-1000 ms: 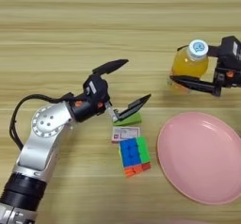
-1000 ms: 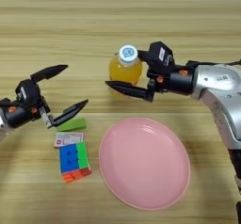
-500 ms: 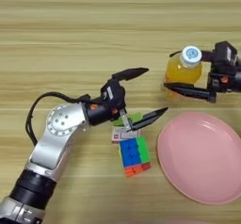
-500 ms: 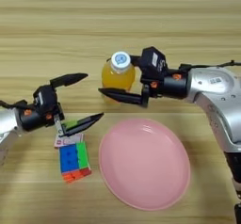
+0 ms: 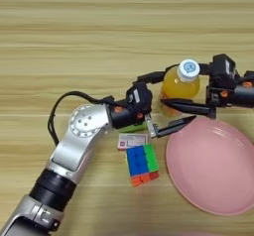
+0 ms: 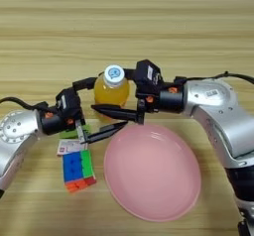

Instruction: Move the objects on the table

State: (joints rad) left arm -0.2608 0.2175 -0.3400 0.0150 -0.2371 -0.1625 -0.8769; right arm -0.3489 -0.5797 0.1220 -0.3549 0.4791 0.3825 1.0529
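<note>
Desk [image 5: 74, 27], wooden, one. Held above it: one orange bottle [image 6: 112, 88] with white cap. Carried on it: one pink plate [image 6: 154, 170]; one puzzle cube [image 5: 140, 164]; one flat red-and-white packet [image 5: 132, 141]; one green block [image 5: 133, 127] (mostly hidden under the left arm). Two grippers.

Bottle was held upright in the air above the middle of the desk, at 12 o'clock of the plate's left rim. Right gripper [image 6: 116, 93] reached in from 3 o'clock, its jaws closed around the bottle: one black finger passed behind it, the other lay across its front at the base.

Left gripper [image 5: 163, 101] came from 8 o'clock, jaws spread wide, upper finger pointing at the bottle's left side, lower finger [image 5: 168, 127] just off the plate's rim at 10 o'clock; nothing held.

Cube lay at 9 o'clock of the plate, near but apart; packet touched the cube's far edge; block just beyond the packet.

Open desk: the whole far half, from 10 to 2 o'clock, and the near-left strip beside the cube. Plate ran close to the near edge.
</note>
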